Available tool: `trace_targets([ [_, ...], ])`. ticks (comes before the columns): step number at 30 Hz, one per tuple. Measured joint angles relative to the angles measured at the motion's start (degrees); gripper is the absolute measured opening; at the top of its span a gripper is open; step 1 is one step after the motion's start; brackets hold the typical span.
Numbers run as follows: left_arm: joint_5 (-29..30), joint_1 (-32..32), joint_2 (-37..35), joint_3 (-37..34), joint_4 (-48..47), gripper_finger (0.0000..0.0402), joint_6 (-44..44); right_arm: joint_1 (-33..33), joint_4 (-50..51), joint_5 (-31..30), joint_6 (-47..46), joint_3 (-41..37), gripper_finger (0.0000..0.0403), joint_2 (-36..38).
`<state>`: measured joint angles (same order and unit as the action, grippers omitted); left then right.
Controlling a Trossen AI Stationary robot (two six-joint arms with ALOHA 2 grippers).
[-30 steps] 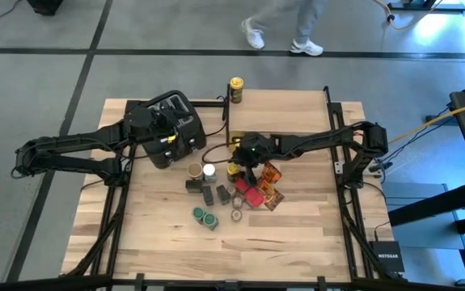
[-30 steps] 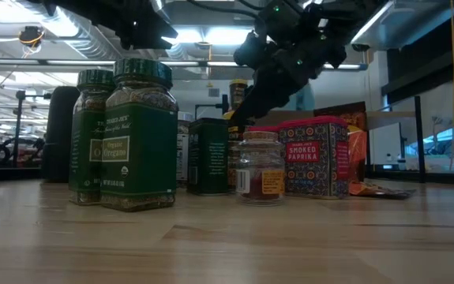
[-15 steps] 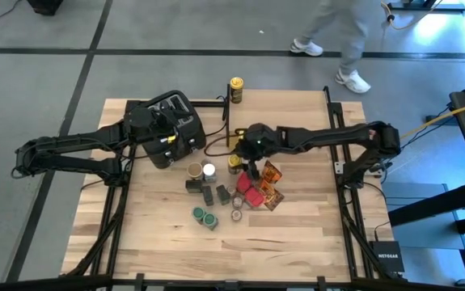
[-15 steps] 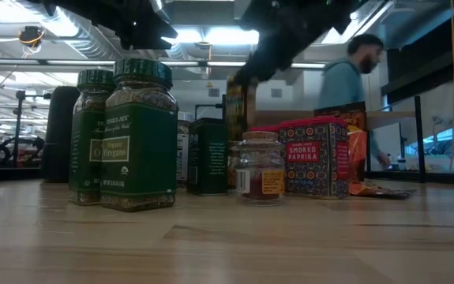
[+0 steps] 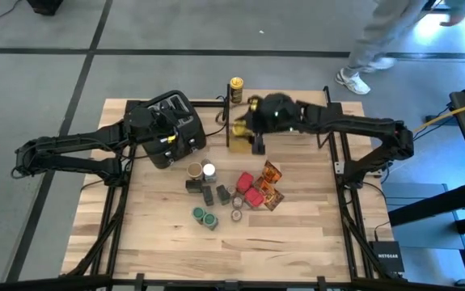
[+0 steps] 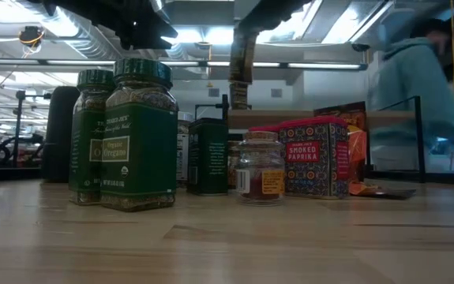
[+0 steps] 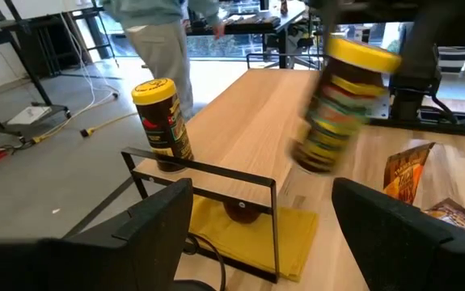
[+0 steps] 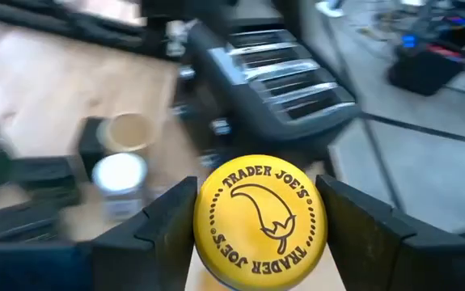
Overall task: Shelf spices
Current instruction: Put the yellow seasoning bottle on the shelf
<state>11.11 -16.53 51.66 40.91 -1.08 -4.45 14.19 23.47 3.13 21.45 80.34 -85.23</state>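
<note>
My right gripper [image 8: 258, 230] is shut on a yellow-lidded spice jar [image 7: 337, 105], which hangs over the left end of the shelf [image 5: 297, 113], a pale plank on black legs. Another yellow-lidded jar [image 5: 236, 87] stands upright on the shelf's far left corner. The other spices [image 5: 232, 190], jars, tins and foil packets, stand clustered on the table in front of the shelf. My left gripper [image 7: 285, 242] waits open above the black toaster [image 5: 175, 129], touching nothing. My right gripper pinches the jar between its two fingers [image 8: 163, 230] at the top end, on either side of the yellow lid [image 8: 260, 212]. The jar is lifted clear, hanging tilted above the shelf plank with its lid uppermost [image 6: 242, 71].
Green-lidded jars [image 6: 136, 134] and a small cork-topped jar stand nearest the table's front. Foil packets [image 5: 271, 184] lie at the cluster's right. A yellow cloth [image 7: 248, 234] lies under the shelf's left end. A person [image 5: 378, 40] walks beyond the far edge.
My right gripper has risen from the spice cluster with the yellow-lidded jar and gone toward the far edge, ending over the shelf's left end. The jar has come up clear of the table. The person behind the table has walked to the right.
</note>
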Motion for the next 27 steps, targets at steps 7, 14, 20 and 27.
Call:
trace_targets([
  [7,0.0,0.0,0.0,0.0,-0.02,0.029,-0.02,10.75,-2.12,1.02,-2.13,0.67,0.0236,-1.14],
  [14,0.0,0.0,0.0,-0.01,0.03,0.029,-0.33,15.86,-5.19,4.81,-5.74,0.65,0.0232,-6.13],
  [20,0.0,0.0,0.0,-0.02,0.0,0.029,-0.44,15.83,-7.37,7.02,-6.25,0.65,0.0235,-7.58],
  [27,0.0,0.0,0.0,-0.02,0.0,0.029,-0.43,15.83,-8.83,6.05,-6.41,0.63,0.024,-8.53],
])
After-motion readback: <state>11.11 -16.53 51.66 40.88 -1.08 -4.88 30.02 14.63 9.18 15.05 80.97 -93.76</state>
